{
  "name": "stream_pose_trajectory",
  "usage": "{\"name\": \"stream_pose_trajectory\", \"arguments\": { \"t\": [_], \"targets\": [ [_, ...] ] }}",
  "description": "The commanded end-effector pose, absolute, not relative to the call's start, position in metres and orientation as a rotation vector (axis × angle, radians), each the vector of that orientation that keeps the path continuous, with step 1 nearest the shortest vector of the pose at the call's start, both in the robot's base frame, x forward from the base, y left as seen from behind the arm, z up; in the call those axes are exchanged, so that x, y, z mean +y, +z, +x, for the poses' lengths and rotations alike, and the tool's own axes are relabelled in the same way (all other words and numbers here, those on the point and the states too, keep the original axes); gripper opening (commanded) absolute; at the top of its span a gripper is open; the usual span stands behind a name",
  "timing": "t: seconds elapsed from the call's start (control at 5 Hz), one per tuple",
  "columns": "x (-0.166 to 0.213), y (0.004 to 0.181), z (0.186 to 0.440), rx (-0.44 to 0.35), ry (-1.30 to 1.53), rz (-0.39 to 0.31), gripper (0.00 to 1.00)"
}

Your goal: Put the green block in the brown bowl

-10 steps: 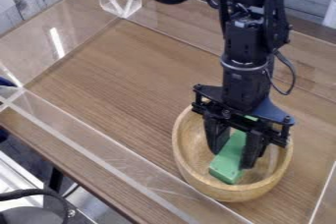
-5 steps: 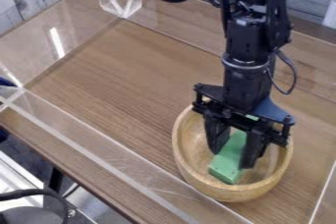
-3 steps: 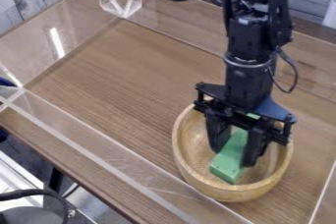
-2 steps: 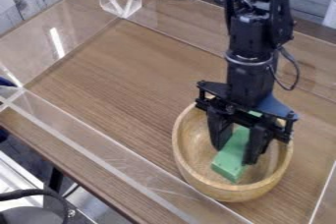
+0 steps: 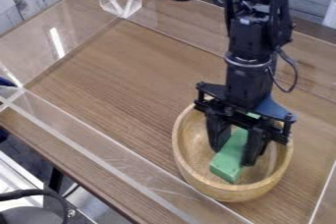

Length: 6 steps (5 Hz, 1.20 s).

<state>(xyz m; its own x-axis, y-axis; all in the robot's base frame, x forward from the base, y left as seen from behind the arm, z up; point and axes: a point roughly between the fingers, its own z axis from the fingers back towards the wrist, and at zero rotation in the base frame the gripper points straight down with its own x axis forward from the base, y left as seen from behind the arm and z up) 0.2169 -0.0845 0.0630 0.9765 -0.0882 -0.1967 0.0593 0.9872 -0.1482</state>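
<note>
The green block (image 5: 230, 162) sits inside the brown bowl (image 5: 194, 160), its near end on the bowl's floor, its far end up between the black gripper (image 5: 241, 147) jaws, which stand apart either side; contact unclear. No writing readable on the wooden surface (image 5: 118, 81).

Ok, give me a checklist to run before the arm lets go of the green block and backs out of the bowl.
1. Green block is inside the rim of the brown bowl: ok.
2. Block's lower end rests on the bowl floor: cannot tell; it stands tilted, upper end between the jaws.
3. Gripper is above the bowl, not the table: ok.
4. Jaws already released from the block: cannot tell; they straddle it closely, contact not clear.
5. Jaw tips are free of the bowl rim for a straight lift: ok, they sit inside the rim.
6. Nothing else in the bowl for the block to tip onto: ok, only wood shows around it.
</note>
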Motion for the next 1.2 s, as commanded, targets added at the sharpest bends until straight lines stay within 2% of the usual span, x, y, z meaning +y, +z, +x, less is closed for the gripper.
{"name": "stream_pose_trajectory", "arguments": {
  "t": [0.0,0.8,1.0],
  "targets": [
    [-0.0833,0.0733,0.2291,0.157,-0.068,-0.150,0.00],
    [-0.0808,0.0737,0.2316,0.169,-0.059,-0.148,0.00],
    [-0.0805,0.0758,0.2319,0.172,-0.056,-0.147,1.00]
  ]
}}
